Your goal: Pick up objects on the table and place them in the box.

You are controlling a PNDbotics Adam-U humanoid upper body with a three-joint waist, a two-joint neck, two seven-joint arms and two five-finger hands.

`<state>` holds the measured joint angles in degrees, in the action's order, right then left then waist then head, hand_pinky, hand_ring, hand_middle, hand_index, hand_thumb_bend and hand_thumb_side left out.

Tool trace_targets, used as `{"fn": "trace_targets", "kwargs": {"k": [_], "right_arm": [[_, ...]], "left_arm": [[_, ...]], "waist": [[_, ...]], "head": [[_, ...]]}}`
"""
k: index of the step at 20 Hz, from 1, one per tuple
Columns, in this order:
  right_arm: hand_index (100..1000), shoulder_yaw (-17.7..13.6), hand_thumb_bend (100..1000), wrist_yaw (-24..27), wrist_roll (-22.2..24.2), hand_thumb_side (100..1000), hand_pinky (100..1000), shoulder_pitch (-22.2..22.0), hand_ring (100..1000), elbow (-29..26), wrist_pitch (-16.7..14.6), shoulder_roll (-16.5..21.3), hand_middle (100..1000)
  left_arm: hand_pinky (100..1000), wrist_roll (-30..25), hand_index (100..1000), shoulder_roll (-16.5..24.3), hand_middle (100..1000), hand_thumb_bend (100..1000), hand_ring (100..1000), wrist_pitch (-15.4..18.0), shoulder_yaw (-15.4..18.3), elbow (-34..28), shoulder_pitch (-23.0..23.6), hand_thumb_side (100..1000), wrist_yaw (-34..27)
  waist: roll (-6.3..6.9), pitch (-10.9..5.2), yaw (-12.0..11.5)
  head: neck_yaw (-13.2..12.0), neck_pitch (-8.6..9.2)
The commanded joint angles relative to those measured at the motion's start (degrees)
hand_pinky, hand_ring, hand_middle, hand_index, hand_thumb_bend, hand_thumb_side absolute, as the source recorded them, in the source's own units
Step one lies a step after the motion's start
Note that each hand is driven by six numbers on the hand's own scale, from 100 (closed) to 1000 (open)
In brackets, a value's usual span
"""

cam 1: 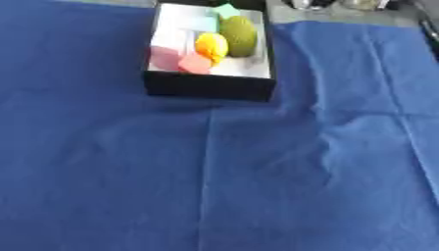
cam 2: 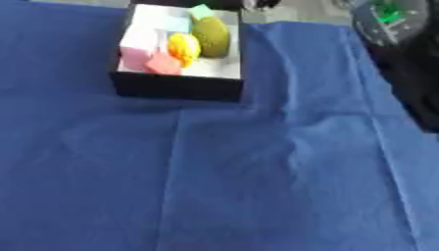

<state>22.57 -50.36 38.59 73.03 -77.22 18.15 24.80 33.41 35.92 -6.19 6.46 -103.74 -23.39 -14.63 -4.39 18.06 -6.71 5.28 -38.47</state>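
In the left eye view, neither hand is seen, so no hand's state can be told and places cannot be given from a hand; they are given from the box instead. A black-walled rectangular box with a white inside (cam 1: 208, 87) is seen at the far side of the counter, on a creased blue cloth (cam 1: 214, 186). Inside it are gathered a rounded olive-green fruit-like piece (cam 1: 239, 35) at the far right, a yellow-orange rounded piece (cam 1: 212, 46) touching it on its left, a salmon-red block (cam 1: 195, 63) nearest the front wall, a pale pink block (cam 1: 164, 57) at the left, and a small mint-green block (cam 1: 227, 11) at the far edge.

In the right eye view, the same box is shown, and a dark mass (cam 2: 410, 73) is seen at the right edge; it belongs to the robot's right arm. No loose object is seen on the cloth in front of the box, so the task is judged to be largely done.

The blocks are judged light and perhaps soft, best taken across opposite flat faces. The rounded pieces are judged bumpy and liable to roll, best held around the widest part.
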Motion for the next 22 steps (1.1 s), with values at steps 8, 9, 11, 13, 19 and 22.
{"fn": "trace_targets", "kwargs": {"k": [8,9,11,13,19,22], "right_arm": [[763,-1.8,343,-7.2,-9.5,100,828,0.7,792,15.1,-4.1,-9.0,699],[786,-1.7,361,-7.3,-9.8,100,836,0.5,808,15.5,-4.5,-9.3,729],[874,-1.6,457,-7.7,-10.2,180,892,0.3,884,15.6,-6.1,-9.6,802],[905,-1.6,545,-8.2,-10.8,279,904,0.3,902,15.1,-7.9,-9.6,824],[904,-2.2,580,-7.9,-15.0,346,897,-0.1,885,8.2,-7.4,-6.8,810],[903,-2.8,567,-1.8,-17.6,342,894,-2.0,859,1.5,-3.5,-3.4,787]], "left_arm": [[764,-0.2,794,0.9,770,117,783,0.0,0.0,-1.1,-1.9,537,0.0],[764,-0.2,794,0.9,770,117,783,0.0,0.0,-1.0,-2.0,538,-0.1],[763,-0.2,794,0.8,769,118,783,0.0,0.0,-1.0,-1.9,537,-0.1],[763,0.0,794,0.8,769,118,782,0.1,0.0,-1.0,-1.8,535,-0.1],[763,0.7,794,0.9,769,123,780,0.2,0.4,-0.6,-0.6,532,0.1],[761,1.1,794,0.9,768,126,778,0.2,0.6,-0.4,0.1,531,0.3]], "waist": [[0.51,-1.77,-1.1],[0.51,-1.73,-1.0],[0.53,-1.71,-0.9],[0.58,-1.78,-0.7],[0.81,-2.93,0.7],[0.89,-3.66,1.6]], "head": [[1.3,1.13],[1.2,1.17],[1.1,1.17],[0.9,1.06],[-0.3,-0.25],[-0.9,-1.09]]}}
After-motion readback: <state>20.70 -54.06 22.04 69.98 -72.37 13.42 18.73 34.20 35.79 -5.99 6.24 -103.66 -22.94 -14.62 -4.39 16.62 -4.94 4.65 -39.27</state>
